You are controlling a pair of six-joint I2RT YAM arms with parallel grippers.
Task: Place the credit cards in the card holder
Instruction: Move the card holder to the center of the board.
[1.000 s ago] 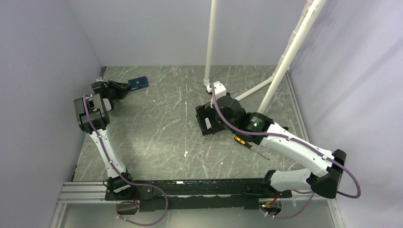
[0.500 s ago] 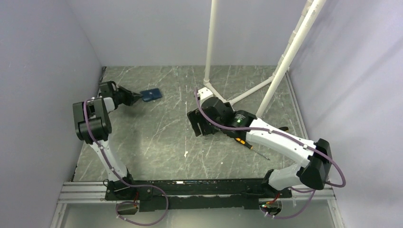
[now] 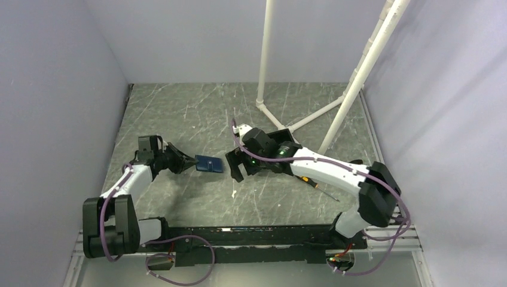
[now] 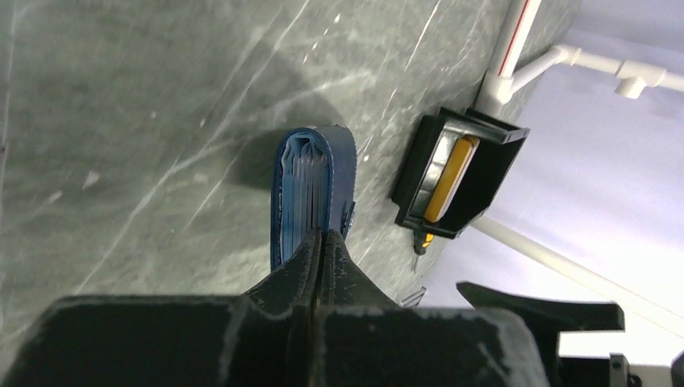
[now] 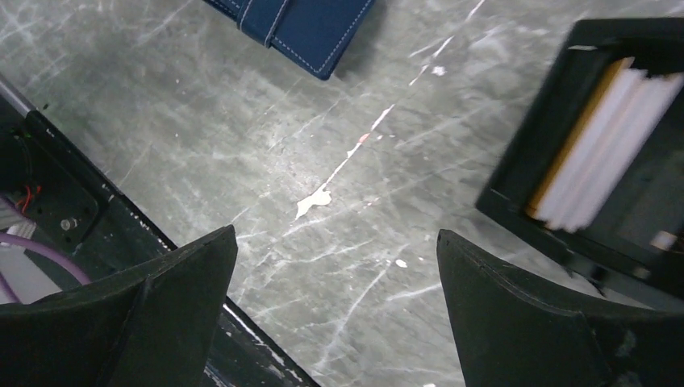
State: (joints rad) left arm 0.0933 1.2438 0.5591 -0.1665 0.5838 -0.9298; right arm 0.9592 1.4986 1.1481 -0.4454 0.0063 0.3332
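My left gripper (image 3: pixel 194 162) is shut on the near edge of the dark-blue card holder (image 3: pixel 210 163). In the left wrist view the fingertips (image 4: pixel 323 235) pinch one flap of the card holder (image 4: pixel 310 185), seen edge-on with its pockets showing. My right gripper (image 3: pixel 234 166) hovers wide open just right of the holder. Nothing lies between its fingers (image 5: pixel 335 234), and a corner of the card holder (image 5: pixel 306 24) shows ahead of them. The credit cards stand in a black box: whitish ones (image 5: pixel 601 153) beside an orange-gold one (image 5: pixel 573 145), which also shows as the orange-gold card (image 4: pixel 448 173).
The black open box (image 4: pixel 418 173) sits behind the right arm, mostly hidden in the top view. An orange-handled screwdriver (image 3: pixel 308 180) lies to its right. White pipes (image 3: pixel 263 54) rise from the back of the table. Grey walls close both sides.
My left gripper shut on the card holder and carried it from the far back left to the middle. The right arm swung left, away from the black box.
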